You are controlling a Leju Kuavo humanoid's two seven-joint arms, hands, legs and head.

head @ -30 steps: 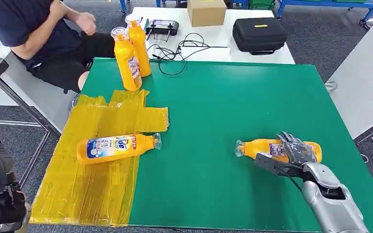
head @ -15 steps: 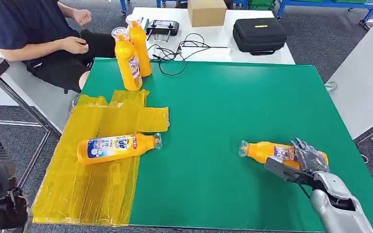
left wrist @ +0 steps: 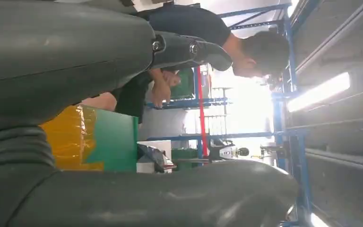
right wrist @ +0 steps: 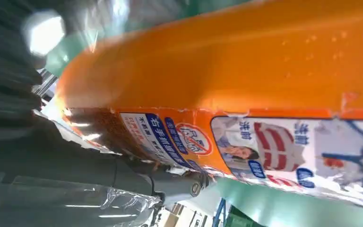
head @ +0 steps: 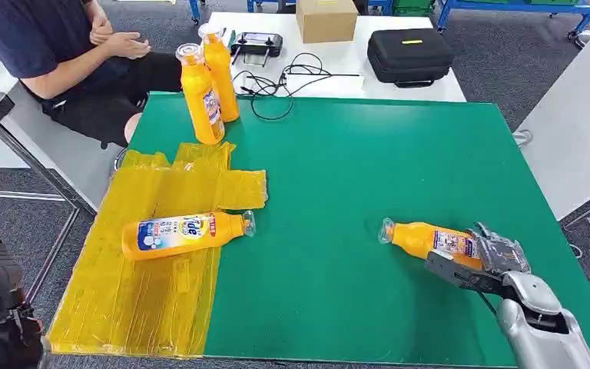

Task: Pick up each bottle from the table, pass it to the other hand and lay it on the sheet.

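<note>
A big green table [head: 369, 177] is sitting in a workshop with a grey floor, and a white table [head: 338, 58] is standing right behind it. A crinkly yellow plastic sheet [head: 146, 284] is covering the near left part of the green table. 1 orange plastic bottle with a blue and white label [head: 184, 233] is lying on its side on the sheet, with its clear cap poking just over the sheet's edge. 2 tall orange bottles [head: 209, 81] are standing upright, close together, at the far left of the green table, just past the sheet.

Near the right front corner, another orange bottle [head: 428, 238] is lying on its side on the green top, its cap pointing left. The right hand [head: 485, 261] is wrapping its fingers around the bottom end of this bottle and gripping it. In the right wrist view the orange bottle and its label are pressing right up against the hand.

The left hand [left wrist: 123, 113] is held up beside the table with its thumb and fingers apart, holding nothing.

A person in a dark shirt [head: 54, 46] is sitting at the far left corner. On the white table a brown cardboard box [head: 326, 18], a black zip case [head: 409, 55], a black controller [head: 256, 44] and some black cables [head: 284, 81] are lying.
</note>
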